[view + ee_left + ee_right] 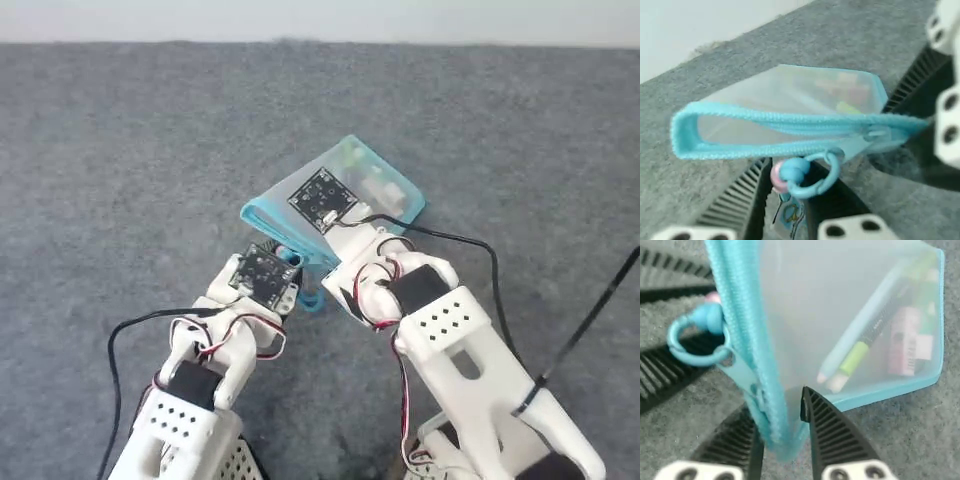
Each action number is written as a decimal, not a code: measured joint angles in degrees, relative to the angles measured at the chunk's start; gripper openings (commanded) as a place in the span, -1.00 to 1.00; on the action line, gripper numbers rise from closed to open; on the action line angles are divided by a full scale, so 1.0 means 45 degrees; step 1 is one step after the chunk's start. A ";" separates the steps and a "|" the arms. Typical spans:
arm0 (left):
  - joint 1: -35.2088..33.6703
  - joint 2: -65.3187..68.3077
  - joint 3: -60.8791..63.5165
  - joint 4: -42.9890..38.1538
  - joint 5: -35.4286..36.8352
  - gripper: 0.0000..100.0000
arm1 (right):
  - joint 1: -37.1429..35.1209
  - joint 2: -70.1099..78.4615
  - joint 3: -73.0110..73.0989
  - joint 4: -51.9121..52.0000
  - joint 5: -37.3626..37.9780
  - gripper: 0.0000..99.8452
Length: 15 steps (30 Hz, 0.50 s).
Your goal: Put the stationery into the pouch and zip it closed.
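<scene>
A clear pouch [372, 172] with a teal zipper lies on the grey carpet, with pens [855, 352] and a pink eraser [902, 340] inside. In the left wrist view the pouch's [790, 95] mouth gapes along most of its length. The slider [875, 135] sits near one end. My right gripper [782, 432] is shut on that end of the zipper edge. The ring pull [817, 175] with its bead [790, 172] hangs between the fingers of my left gripper [790, 200], which is shut on it.
Grey carpet [120, 150] covers the table on all sides of the pouch. Black cables [470, 240] trail from both arms near the front edge. A pale wall runs along the far edge.
</scene>
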 measured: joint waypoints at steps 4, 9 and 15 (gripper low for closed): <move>-0.0332 0.0000 0.0000 0.0000 -0.0078 -0.98 | 0.0430 -0.0020 -0.0020 0.0000 0.0117 -0.99; -0.0332 0.0000 0.0000 -0.0020 -0.0117 -0.98 | 0.0801 -0.0020 -0.0020 0.0098 0.0606 -0.99; -0.0313 0.0000 0.0000 -0.0020 -0.0117 -0.98 | 0.1387 -0.0020 -0.0020 0.0117 0.1016 -0.99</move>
